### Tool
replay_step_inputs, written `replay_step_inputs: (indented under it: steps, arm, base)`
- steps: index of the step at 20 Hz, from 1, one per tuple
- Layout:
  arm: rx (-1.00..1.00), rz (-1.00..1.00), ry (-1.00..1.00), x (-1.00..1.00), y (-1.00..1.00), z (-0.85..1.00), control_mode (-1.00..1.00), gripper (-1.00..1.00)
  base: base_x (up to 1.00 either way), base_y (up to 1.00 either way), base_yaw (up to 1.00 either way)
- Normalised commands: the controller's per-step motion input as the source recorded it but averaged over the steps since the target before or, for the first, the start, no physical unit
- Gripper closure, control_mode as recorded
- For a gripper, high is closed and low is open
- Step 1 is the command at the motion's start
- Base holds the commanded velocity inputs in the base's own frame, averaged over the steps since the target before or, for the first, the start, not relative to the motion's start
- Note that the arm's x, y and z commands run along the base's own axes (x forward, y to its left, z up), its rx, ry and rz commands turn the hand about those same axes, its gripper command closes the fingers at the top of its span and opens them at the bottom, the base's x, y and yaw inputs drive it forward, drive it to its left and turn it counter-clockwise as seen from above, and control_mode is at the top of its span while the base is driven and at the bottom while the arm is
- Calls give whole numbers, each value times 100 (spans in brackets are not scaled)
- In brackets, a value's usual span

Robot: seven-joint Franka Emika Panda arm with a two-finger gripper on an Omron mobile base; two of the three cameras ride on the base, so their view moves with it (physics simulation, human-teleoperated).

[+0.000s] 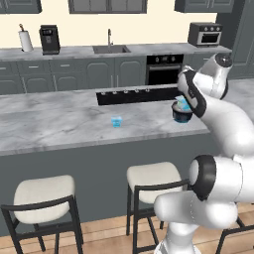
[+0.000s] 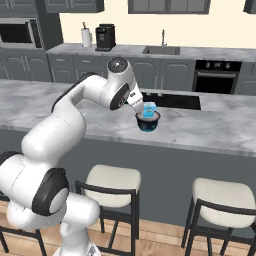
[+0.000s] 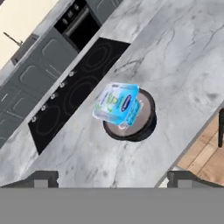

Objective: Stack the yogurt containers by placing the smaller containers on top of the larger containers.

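— What's on the island from where you stand?

— A grey-veined marble counter (image 1: 59, 121), smooth and glossy. In the left base view a tiny bright-blue yogurt cup (image 1: 116, 121), short and roundish, stands upright just left of centre, alone on the stone. To its right, at centre right of the frame, the pale blue-and-white yogurt tub (image 1: 182, 103) sits on a dark round yogurt container.

— Is the tub upright?

— No. In the hand view, at mid-frame, the tub (image 3: 117, 103) is boxy with rounded corners and tilted, leaning on the dark container's (image 3: 144, 127) rim, its whitish labelled top turned toward the upper left of the frame. Its long axis runs from upper right to lower left.

— Anything crowding it?

— A black cooktop (image 3: 70, 94) is set flush in the stone just behind the dark container, toward the left of the hand view. In the left base view the robot's white arm covers the right side of the dark container. Pale cushioned stools (image 1: 43, 198) with dark frames stand along the bottom. Well apart, the back counter carries a sink (image 1: 111, 48) and a coffee machine (image 1: 49, 39).

— And the gripper?

— The gripper (image 3: 113, 177) hangs above the dark container, its two dark fingertips (image 3: 42, 178) wide apart at the bottom of the hand view, gripping nothing.
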Motion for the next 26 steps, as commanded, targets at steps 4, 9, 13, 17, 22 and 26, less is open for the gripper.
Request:
replay_step_inputs:
  steps: [4,9,13,17,22,26]
  arm:
    - [-15,9,7,-7,71,2,-100,-100]
    - [-14,8,8,-1,73,2,-100,-100]
    - [-14,8,10,0,74,3,-100,-100]
    - [-19,5,11,3,76,2,-100,-100]
    - [-21,6,11,1,63,0,-100,-100]
    - [-10,7,11,0,37,0,-100,-100]
  base:
    - [0,0,0]
    - [0,0,0]
    - [0,0,0]
    - [0,0,0]
    - [0,0,0]
    - [0,0,0]
